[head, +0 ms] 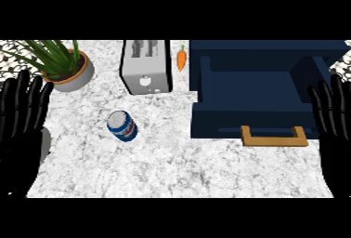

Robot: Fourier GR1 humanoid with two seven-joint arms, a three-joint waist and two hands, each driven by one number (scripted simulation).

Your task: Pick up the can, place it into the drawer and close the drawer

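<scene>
From my seat I judge that nothing of the task is done yet. The can (122, 125) stands on the counter (178, 172) to the left of the drawer (219, 123), apart from it, about level with the drawer's front wall. It looks upright, with its pale top towards the camera. The drawer is pulled open, its dark inside bare as far as I can see, and its wooden handle (273, 136) juts out from the front towards me. So the pick, the placing and the closing are all left to do. My left hand (21, 125) rests at the far side of the can from the drawer, at the view's edge, fingers straight and pointing up, holding nothing. The can lies well apart from those fingers, between them and the drawer. My right hand (334, 135) rests against the drawer's right side at the opposite edge, fingers likewise straight and empty, with the whole drawer between it and the can. I judge the left hand the nearer one for the pick, since nothing lies between it and the can.
</scene>
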